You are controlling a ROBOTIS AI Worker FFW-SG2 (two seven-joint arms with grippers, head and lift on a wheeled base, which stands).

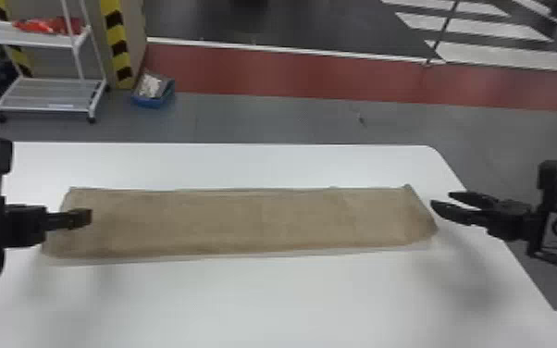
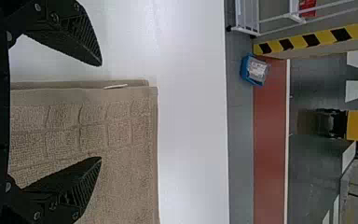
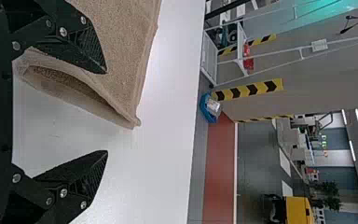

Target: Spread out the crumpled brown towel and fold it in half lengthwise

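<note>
Looking out past the work, I had the floor in view first, grey with a broad red band running across it beyond the tabletop. And the tabletop itself was white, its far right corner rounded. Past its far side, over on the left, stood a white wire cart, next to a column with yellow and black striping.

Now the main player: the brown towel lay on the tabletop as a long, folded strip, stretching from left to right, mostly flat. At its right end the layers gaped apart, and at its left end the edges of two layers showed, slightly offset.

On to my arms! My left end effector was at the towel's left end, its fingers spread wide; one finger showed over the cloth and the other beyond its left edge. My right end effector was at the right end, fingers spread too, and from its wrist camera one of them overlapped the brown cloth. Nothing was pinched in either. Whether any fingertip touched the towel, I couldn't tell.

Down on the floor by the column sat a blue bin, with something pale inside. Smallest of all, a little white tag poked out at the towel's left edge, near the far corner.
</note>
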